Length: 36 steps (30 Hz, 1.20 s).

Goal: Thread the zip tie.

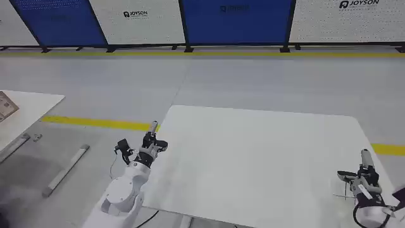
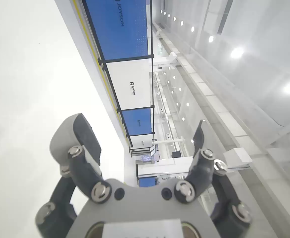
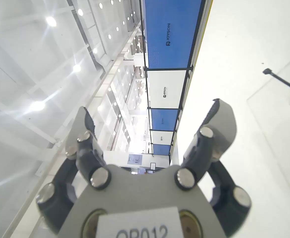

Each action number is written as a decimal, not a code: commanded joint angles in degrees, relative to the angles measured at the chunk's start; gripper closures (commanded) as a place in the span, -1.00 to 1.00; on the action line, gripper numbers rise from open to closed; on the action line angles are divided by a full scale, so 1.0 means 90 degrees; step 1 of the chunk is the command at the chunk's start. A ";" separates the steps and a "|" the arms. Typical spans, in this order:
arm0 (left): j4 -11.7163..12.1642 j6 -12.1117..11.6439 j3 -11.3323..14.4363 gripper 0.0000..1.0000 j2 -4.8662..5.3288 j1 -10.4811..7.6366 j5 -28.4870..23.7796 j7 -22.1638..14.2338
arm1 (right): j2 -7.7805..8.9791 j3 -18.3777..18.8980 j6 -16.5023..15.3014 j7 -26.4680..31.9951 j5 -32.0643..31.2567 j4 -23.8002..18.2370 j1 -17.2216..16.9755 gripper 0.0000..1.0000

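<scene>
Zip tie (image 3: 283,81), perhaps on table (image 1: 253,164), panels (image 1: 237,9) behind

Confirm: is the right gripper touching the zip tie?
Apart. The right wrist view shows the right gripper open and empty, with bare table between it and the zip tie, which lies off to one side.

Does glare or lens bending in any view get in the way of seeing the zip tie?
Right wrist view: ceiling lamps flare into streaks, but the zip tie reads dark on the bright table. Left wrist view: table washed near white, partition frames bowed by the wide lens. Top view: even light, no glare.
</scene>
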 commanded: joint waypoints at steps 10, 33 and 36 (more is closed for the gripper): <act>0.0000 0.0000 0.0000 -1.00 0.0000 0.0000 0.0000 0.0000 | 0.0138 0.0908 -0.0558 0.2004 -0.0360 -0.0037 -0.0294 -1.00; 0.0000 0.0000 0.0000 -1.00 0.0000 0.0000 0.0000 0.0000 | 0.0584 0.1995 0.0437 0.6272 -0.1266 0.0211 0.0454 -1.00; 0.0000 0.0000 0.0000 -1.00 0.0000 0.0000 0.0000 0.0000 | 0.0715 0.1903 0.0745 0.7102 -0.1827 0.0485 0.0960 -1.00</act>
